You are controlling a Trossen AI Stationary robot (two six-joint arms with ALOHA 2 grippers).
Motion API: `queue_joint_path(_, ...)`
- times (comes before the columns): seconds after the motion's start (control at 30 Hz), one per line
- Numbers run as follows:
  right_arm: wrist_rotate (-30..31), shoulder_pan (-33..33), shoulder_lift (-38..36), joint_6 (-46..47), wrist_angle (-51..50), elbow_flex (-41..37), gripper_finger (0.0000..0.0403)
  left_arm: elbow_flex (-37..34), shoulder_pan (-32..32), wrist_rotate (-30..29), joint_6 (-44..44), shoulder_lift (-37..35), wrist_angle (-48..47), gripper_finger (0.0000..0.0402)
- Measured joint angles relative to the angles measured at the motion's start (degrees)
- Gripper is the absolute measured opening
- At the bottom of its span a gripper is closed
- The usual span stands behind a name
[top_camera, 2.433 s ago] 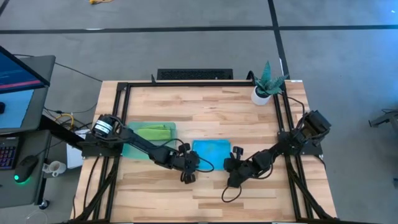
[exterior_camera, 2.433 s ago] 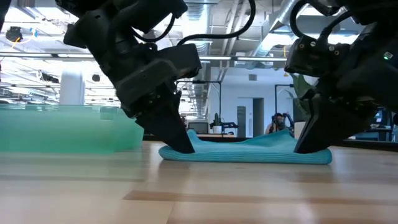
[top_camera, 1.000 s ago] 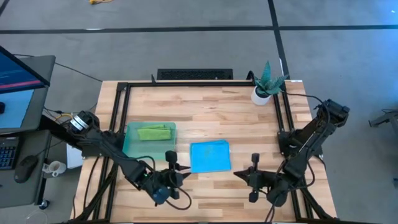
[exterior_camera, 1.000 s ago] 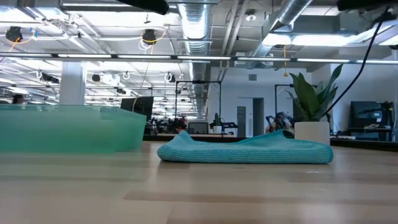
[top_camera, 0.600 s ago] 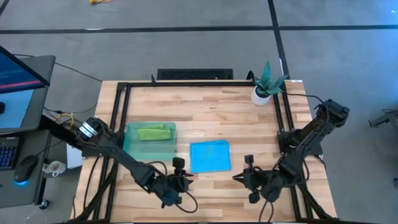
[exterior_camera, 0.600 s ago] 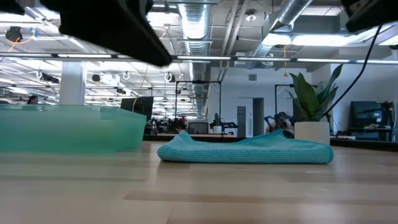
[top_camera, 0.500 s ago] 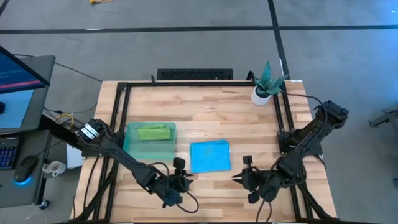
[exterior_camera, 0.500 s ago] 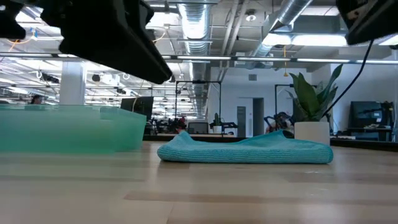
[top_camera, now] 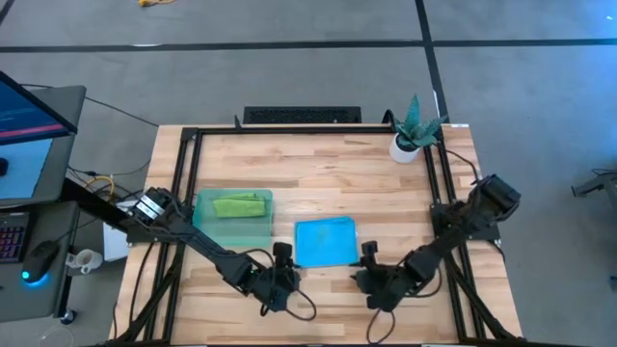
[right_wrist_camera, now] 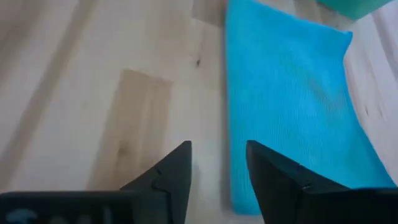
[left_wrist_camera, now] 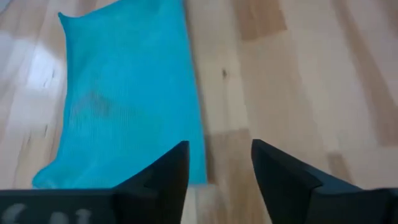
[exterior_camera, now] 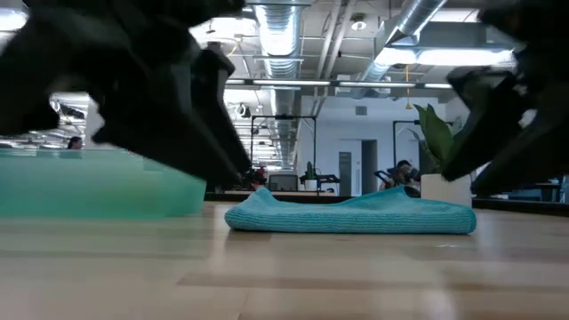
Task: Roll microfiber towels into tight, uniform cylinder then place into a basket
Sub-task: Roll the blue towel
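The job stood about half done, judging by how things lay. The green towel (top_camera: 237,205) already sat inside the basket (top_camera: 205,232), bunched into a short, loose-looking bundle toward the basket's far side; whether it counted as a tight cylinder could not be told from overhead. The blue towel (top_camera: 326,241) was not rolled at all. It lay flat on the desk (top_camera: 318,169) just beside the basket, folded into a rough rectangle, with one corner humped up a little in the low view (exterior_camera: 348,214).

Both arms were down at the near edge of that blue towel. The left end effector (top_camera: 282,266) sat by the towel's near left corner, and its wrist view showed the two fingers apart with nothing between them, the towel's edge (left_wrist_camera: 127,93) just ahead of the tips. The right end effector (top_camera: 368,265) sat by the near right corner, likewise spread and empty, with the blue cloth (right_wrist_camera: 292,93) close in front of it. Neither was touching the towel as far as could be seen.

What remained, then, was the whole second half: taking the near edge, rolling the blue towel up into a firm cylinder, and setting it in the basket next to the green one.
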Motion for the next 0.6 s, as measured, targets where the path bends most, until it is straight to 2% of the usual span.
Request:
queue_joint_path(0.2,0.07,-2.26,3.58,1.16,-0.47,0.09,0.0194,0.01,2.43,0.76,-0.71,2.39,1.38,0.0193)
queue_joint_path(0.33,-0.25,-3.14,4.16,4.33,-2.24,0.07,0.0199,0.06,4.08,3.40,-1.47,3.32,1.08,0.0194)
queue_joint_path(0.6,-0.98,-4.14,4.04,7.34,-4.26,0.22,0.0199,-0.18,6.01,4.28,-1.70,4.21,0.73,0.0194)
